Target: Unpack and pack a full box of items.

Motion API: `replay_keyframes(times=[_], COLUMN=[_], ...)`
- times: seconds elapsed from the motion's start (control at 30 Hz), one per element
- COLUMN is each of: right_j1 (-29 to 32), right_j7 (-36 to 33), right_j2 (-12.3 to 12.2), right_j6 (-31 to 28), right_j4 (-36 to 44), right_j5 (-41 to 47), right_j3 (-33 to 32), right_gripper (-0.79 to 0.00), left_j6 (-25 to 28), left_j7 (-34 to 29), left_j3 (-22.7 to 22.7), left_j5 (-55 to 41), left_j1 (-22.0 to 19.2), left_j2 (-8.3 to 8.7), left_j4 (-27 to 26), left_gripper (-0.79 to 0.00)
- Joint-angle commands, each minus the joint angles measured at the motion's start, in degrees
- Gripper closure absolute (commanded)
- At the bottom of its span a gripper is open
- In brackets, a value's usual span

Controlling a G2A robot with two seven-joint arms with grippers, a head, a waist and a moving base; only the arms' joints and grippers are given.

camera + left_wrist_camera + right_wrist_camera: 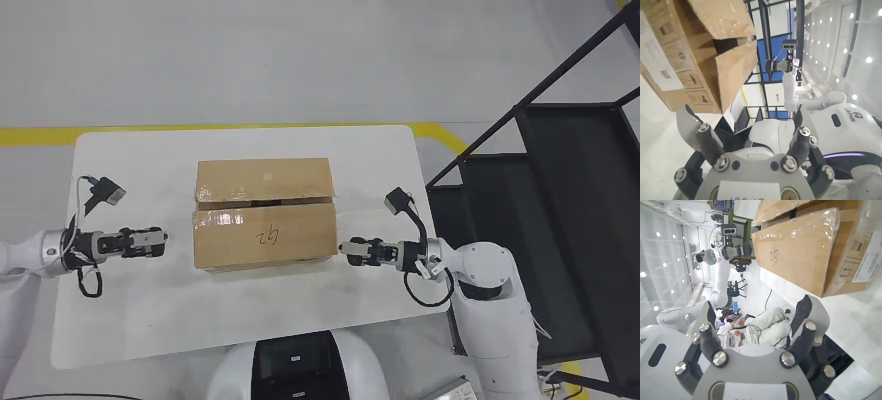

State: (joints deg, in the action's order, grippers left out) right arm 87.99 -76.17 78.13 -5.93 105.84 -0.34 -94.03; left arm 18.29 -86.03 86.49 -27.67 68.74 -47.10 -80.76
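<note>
Box [264, 212]: brown cardboard, sits mid-frame in the top view, on the white tabletop [130, 310]. Its two top flaps [264, 182] are folded down, nearly flat. A dark slit runs between them across the box. The lower flap carries a handwritten mark, and clear tape glints along the flap edges in the right wrist view. Contents can't be seen.

Left gripper [160, 241]: left of the box in the top view, level with the box's lower half, pointing at its side. A strip of bare tabletop lies between them, no contact. In the left wrist view, the left gripper [744, 113] has its fingers spread wide with nothing between them.

Right gripper [347, 250]: just beside the box's lower right corner in the top view, not touching. In the right wrist view, the right gripper [758, 303] is also wide open and empty, with the box corner close ahead of it.

Dark metal rack [560, 200] stands at the right edge of the top view, off the tabletop.
</note>
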Motion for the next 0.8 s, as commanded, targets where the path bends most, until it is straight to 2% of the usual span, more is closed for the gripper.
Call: replay_keyframes(times=[0.0, 0.33, 0.4, 0.47, 0.6, 0.77], right_j1=[0.01, 0.01, -0.07, -0.93, -3.68, -5.91], right_j7=[0.02, 0.02, 1.61, 3.30, 6.79, 11.69], right_j2=[0.01, 0.01, -0.04, -0.22, -0.61, -0.93], right_j6=[-0.02, -0.02, -0.05, -0.87, -2.84, -6.25], right_j4=[0.02, 0.02, -0.32, -1.36, -5.16, -8.67], right_j5=[0.01, 0.01, -0.90, -2.15, -4.52, -8.70], right_j3=[0.02, 0.02, 0.17, 0.94, 1.89, 4.40], right_gripper=[-0.785, -0.785, -0.785, -0.785, -0.785, -0.785], left_j6=[0.36, 0.36, -0.40, -0.25, 3.67, 5.10], left_j7=[0.39, 0.39, 3.18, 5.66, 9.16, 7.98], left_j3=[0.01, 0.01, -0.45, -0.61, -1.46, -5.47], left_j5=[-0.18, -0.18, 5.27, 6.09, 5.35, 1.47], left_j1=[-0.08, -0.08, 0.53, 0.60, -1.01, -4.81], left_j2=[0.01, 0.01, 0.16, 0.10, -0.29, -1.15], left_j4=[0.25, 0.25, -1.07, -1.62, -0.59, 1.21], left_gripper=[-0.785, -0.785, -0.785, -0.785, -0.785, -0.785])
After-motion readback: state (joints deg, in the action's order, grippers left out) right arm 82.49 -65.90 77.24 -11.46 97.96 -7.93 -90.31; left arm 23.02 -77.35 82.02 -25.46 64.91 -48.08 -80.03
